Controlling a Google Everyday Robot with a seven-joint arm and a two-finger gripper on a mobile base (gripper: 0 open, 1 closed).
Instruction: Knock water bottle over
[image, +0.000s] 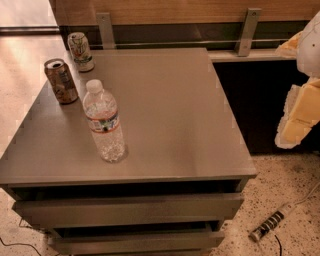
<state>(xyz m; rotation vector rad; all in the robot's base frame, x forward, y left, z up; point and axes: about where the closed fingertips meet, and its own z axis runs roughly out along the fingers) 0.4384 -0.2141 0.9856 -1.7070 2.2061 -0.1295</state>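
Observation:
The water bottle (104, 122) stands upright on the grey cabinet top (175, 110), towards its front left. It is clear ribbed plastic with a white cap and a white label with red and blue print. My gripper (299, 112), white and yellow, hangs at the right edge of the camera view, beyond the cabinet's right side and far from the bottle. It holds nothing that I can see.
A brown drink can (61, 81) stands behind and left of the bottle. A white-and-green can (80, 51) stands at the back left corner. Two drawers (125, 210) are slightly open below. A power strip (272, 228) lies on the floor at the right.

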